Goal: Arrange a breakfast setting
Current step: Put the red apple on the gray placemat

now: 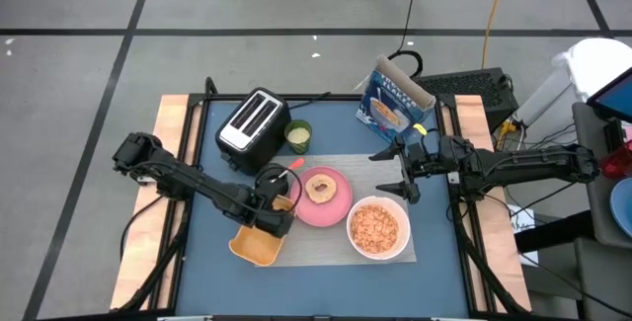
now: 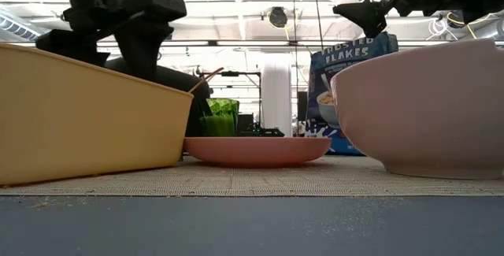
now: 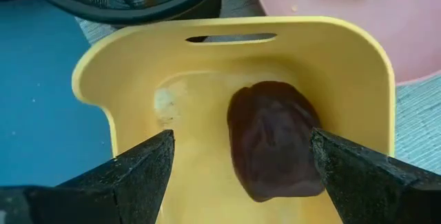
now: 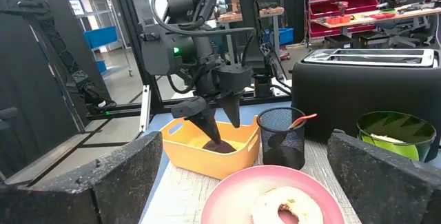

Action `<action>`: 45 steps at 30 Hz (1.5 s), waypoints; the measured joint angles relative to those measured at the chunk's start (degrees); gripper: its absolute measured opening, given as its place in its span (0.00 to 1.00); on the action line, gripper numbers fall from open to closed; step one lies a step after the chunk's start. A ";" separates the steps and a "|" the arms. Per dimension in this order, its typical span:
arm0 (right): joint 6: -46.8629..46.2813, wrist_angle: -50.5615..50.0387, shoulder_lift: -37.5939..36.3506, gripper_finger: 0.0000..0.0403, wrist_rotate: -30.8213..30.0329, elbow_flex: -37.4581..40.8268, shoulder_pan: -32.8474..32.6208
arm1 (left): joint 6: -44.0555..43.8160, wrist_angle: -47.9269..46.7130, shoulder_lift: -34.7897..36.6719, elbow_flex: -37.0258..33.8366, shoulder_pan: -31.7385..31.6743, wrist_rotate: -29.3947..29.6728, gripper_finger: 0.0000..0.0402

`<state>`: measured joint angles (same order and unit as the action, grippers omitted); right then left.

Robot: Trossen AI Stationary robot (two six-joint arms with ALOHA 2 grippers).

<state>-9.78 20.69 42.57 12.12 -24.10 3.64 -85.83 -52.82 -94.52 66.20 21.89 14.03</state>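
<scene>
A dark-red fruit (image 3: 272,141) lies inside the yellow tray (image 1: 259,244), which sits at the near left end of the grey mat (image 1: 336,247). My left gripper (image 3: 241,138) is open and points down into the tray, one finger on each side of the fruit; it also shows in the right wrist view (image 4: 220,126). The pink plate (image 1: 336,207) carries the toasted bagel (image 1: 321,188). The white bowl (image 1: 378,228) holds tan cereal. A spoon handle (image 4: 303,119) sticks out of a black mesh cup (image 4: 281,138). My right gripper (image 1: 393,173) is open and empty above the mat's far right. My left gripper's fingers come from above into the tray and stand on either side of the fruit. One fingertip (image 3: 324,148) is right at the fruit's side; I cannot tell whether it touches. The other is well apart from it.
The black-and-silver toaster (image 1: 252,123) and a green cup (image 1: 298,136) stand at the far left. A blue cereal box (image 1: 393,99) stands at the far right. The mesh cup is close beside my left gripper. Bare blue table lies along the near edge.
</scene>
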 joint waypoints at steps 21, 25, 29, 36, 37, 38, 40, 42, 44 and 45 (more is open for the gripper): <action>0.20 -0.34 -0.02 0.99 0.00 0.00 0.00 | -3.95 4.02 -4.90 0.00 0.78 -2.37 0.85; 0.20 -0.45 -0.02 0.99 0.00 0.00 0.00 | -3.96 5.10 -5.94 -0.07 0.98 -4.24 0.85; 0.20 -0.46 -0.02 0.99 0.00 0.00 0.00 | -3.97 4.81 -6.66 -0.05 1.27 -6.02 0.84; 0.22 -0.48 -0.02 0.99 0.00 0.00 0.00 | -3.77 4.68 -6.47 -0.03 1.29 -5.98 0.67; 0.22 -0.48 -0.02 0.99 0.00 0.00 0.00 | -3.16 4.68 -6.47 -0.03 1.29 -6.02 0.65; 0.22 -0.44 -0.02 0.99 0.00 0.00 0.00 | -2.93 4.66 -6.47 -0.03 1.29 -6.04 0.64; 0.22 -0.47 -0.02 0.99 0.00 0.00 0.00 | -2.73 4.60 -6.39 -0.03 1.29 -6.05 0.62; 0.22 -0.45 -0.02 0.99 0.00 0.00 0.00 | -1.71 4.31 -5.65 -0.03 1.29 -6.33 0.62; 0.22 -0.44 -0.02 0.99 0.00 0.00 0.00 | -1.08 4.07 -4.20 -0.03 1.29 -6.61 0.62; 0.22 -0.46 -0.02 0.99 0.00 0.00 0.00 | -1.02 3.74 -3.28 -0.03 1.29 -6.66 0.62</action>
<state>-9.56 20.23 42.54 12.12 -24.10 3.64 -86.85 -49.08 -97.80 66.17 23.18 7.38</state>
